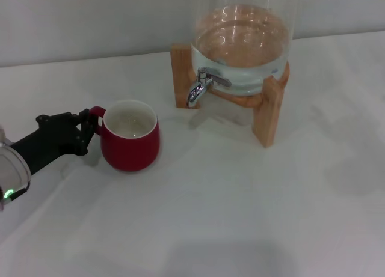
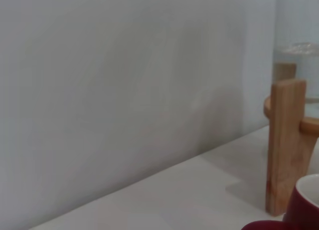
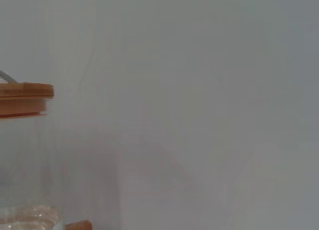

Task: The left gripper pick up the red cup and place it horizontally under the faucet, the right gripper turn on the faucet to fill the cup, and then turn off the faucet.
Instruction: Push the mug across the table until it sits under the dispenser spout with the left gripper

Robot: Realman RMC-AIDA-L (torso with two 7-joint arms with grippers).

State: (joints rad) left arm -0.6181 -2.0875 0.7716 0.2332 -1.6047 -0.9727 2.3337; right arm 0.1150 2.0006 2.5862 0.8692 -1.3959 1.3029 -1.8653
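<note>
The red cup (image 1: 129, 137) stands upright on the white table, left of and nearer than the faucet, with its handle pointing left. My left gripper (image 1: 85, 131) is right at that handle, its black jaws touching or straddling the loop. A corner of the cup (image 2: 305, 206) shows in the left wrist view. The chrome faucet (image 1: 201, 86) sticks out of the glass dispenser (image 1: 240, 42), its spout pointing down over bare table. The right gripper is out of view.
The dispenser holds water and rests on a wooden stand (image 1: 269, 112), whose leg (image 2: 285, 145) also shows in the left wrist view. Its wooden lid (image 3: 22, 98) appears in the right wrist view. A plain wall rises behind the table.
</note>
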